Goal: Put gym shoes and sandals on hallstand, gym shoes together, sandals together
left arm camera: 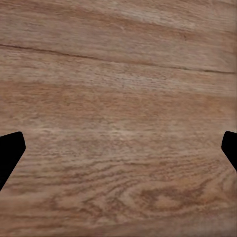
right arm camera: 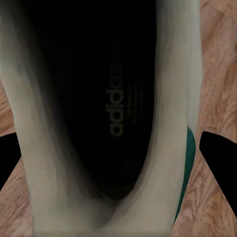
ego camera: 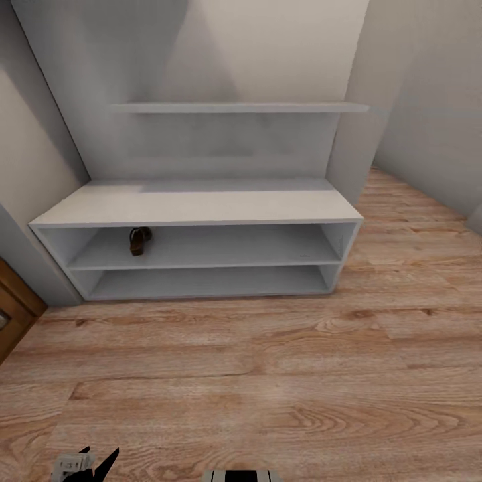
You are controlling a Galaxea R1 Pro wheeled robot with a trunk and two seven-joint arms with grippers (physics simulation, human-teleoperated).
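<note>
Head view, left to right: a sliver of wooden door (ego camera: 15,311) sits at the left edge, then the grey shoe rack (ego camera: 201,204) fills the middle of the frame against the wall, with a wall shelf (ego camera: 237,107) above it. One brown sandal (ego camera: 139,239) already lies on the upper open shelf, towards its left end. The plank floor (ego camera: 268,375) runs bare across the lower half. At the bottom edge, lower left, a dark bit of the left gripper (ego camera: 94,463) pokes in.

Left wrist view has the left gripper (left arm camera: 118,148) spread wide over bare boards, its black fingertips (left arm camera: 10,150) at the two side edges and nothing between them.

Right wrist view looks straight down into a gym shoe (right arm camera: 106,123): dark insole with a printed logo in the middle, pale padded collar round it, a green patch at the lower right. The right gripper (right arm camera: 116,158) has its fingertips (right arm camera: 219,158) at either side of the shoe, apart from its walls, so it looks loosened and not yet gripping, though the close view makes contact hard to judge.

The shoe should be light, with a soft collar that gives under pressure and a stiffer sole. Pinching across both side walls near the heel, where the structure is firmest, seems the safest hold; the canvas is not slippery.
</note>
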